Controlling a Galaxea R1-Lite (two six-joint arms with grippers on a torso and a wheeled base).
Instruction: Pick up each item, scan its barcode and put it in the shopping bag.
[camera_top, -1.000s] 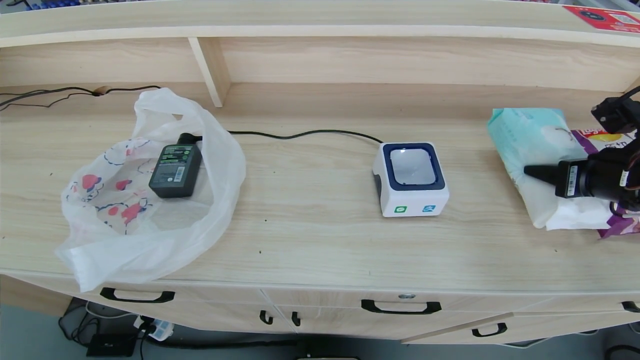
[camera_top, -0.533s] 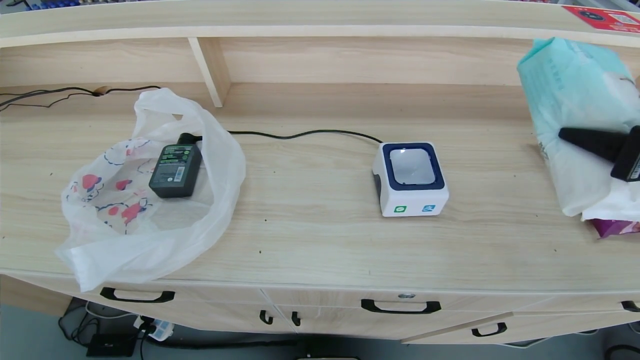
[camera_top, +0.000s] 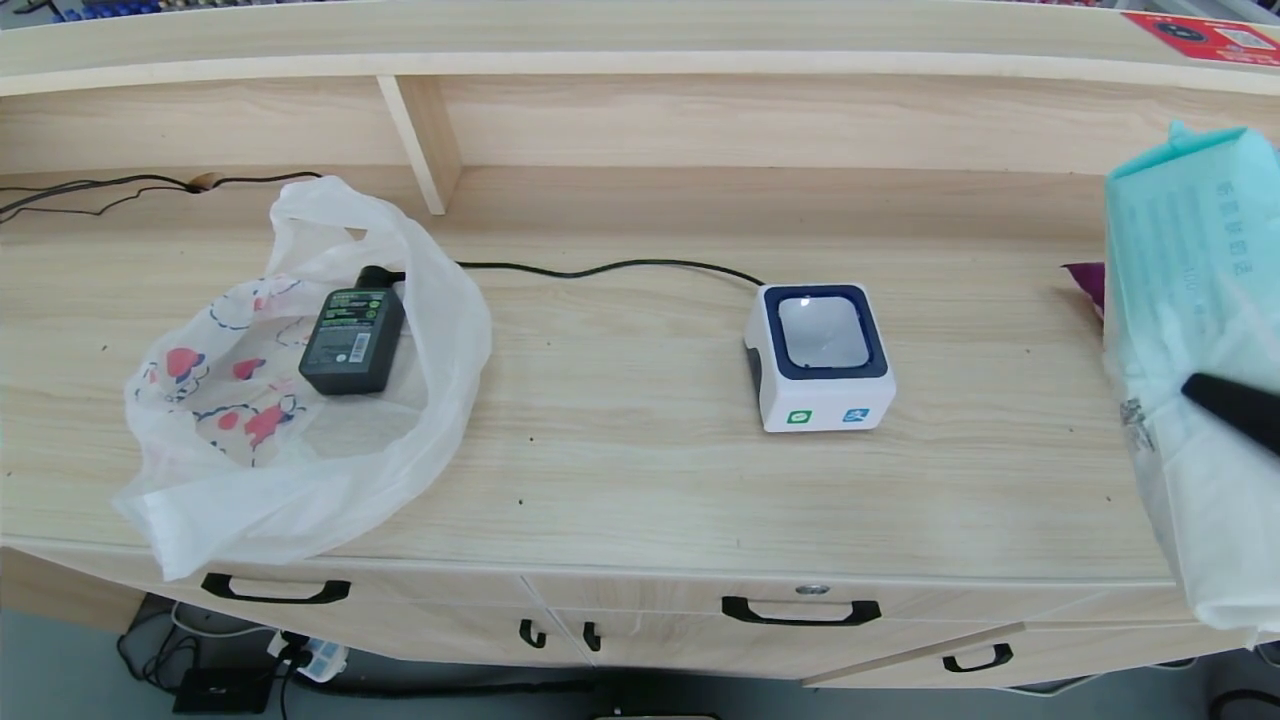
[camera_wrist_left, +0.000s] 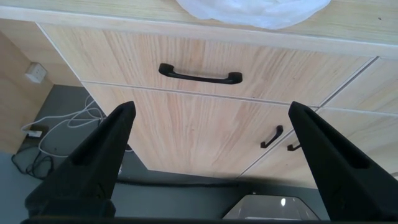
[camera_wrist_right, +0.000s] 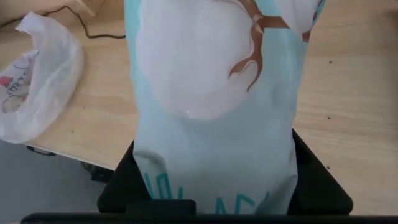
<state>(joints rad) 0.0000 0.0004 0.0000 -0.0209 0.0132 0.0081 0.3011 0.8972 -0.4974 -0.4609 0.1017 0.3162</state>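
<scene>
A teal-and-white soft pack (camera_top: 1195, 380) hangs above the counter's right end, upright, with my right gripper (camera_top: 1235, 405) shut on it. In the right wrist view the pack (camera_wrist_right: 214, 106) sits clamped between the two black fingers (camera_wrist_right: 124, 183). The white scanner (camera_top: 820, 358) with its dark blue window frame stands mid-counter, left of the pack. A white shopping bag (camera_top: 290, 380) with red prints lies open at the left, with a black bottle lying on it. My left gripper (camera_wrist_left: 214, 162) hangs open below the counter edge, facing the drawer fronts.
A purple packet (camera_top: 1088, 280) peeks out behind the lifted pack on the counter. A black cable (camera_top: 600, 268) runs from the scanner to the bag area. A raised shelf with an upright divider (camera_top: 420, 135) backs the counter. Drawer handles (camera_wrist_left: 199, 74) line the front.
My right gripper has lifted the teal pack off the counter, raised it and turned it upright, bringing it nearer the camera. The purple packet stays on the counter.
</scene>
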